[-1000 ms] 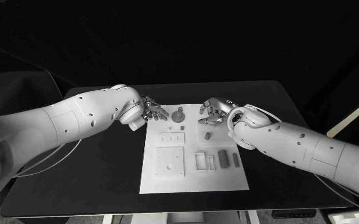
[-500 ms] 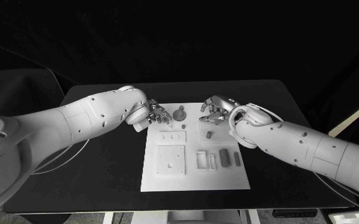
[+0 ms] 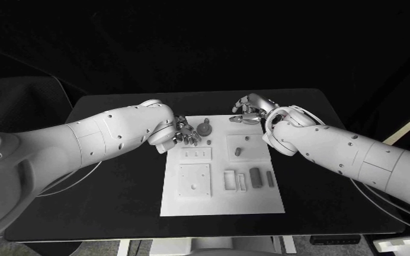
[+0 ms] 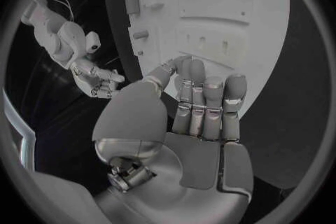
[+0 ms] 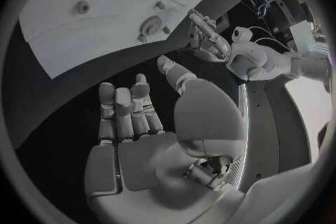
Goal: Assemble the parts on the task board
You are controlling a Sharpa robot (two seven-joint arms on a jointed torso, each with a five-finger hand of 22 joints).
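Note:
The white task board (image 3: 192, 205) lies in the middle of the black table. A grey round part (image 3: 205, 129) sits near its far edge, also seen as the round part (image 5: 149, 27) from the right wrist. A small peg (image 3: 240, 149) stands right of centre, and two dark bars (image 3: 255, 178) lie nearer me. My left hand (image 3: 180, 133) hovers at the board's far left corner, fingers side by side, and the left hand (image 4: 203, 106) holds nothing. My right hand (image 3: 249, 111) hangs over the board's far edge; the right hand (image 5: 136, 117) has its fingers half curled and is empty.
Pale raised plates and recesses (image 3: 194, 182) cover the board's left half. Bare black table (image 3: 111, 197) runs round the board on all sides, with the table's right edge (image 3: 342, 131) beyond my right arm.
My right hand has moved a little further from me at the board's far edge. My left hand has edged further in over the board's far left corner.

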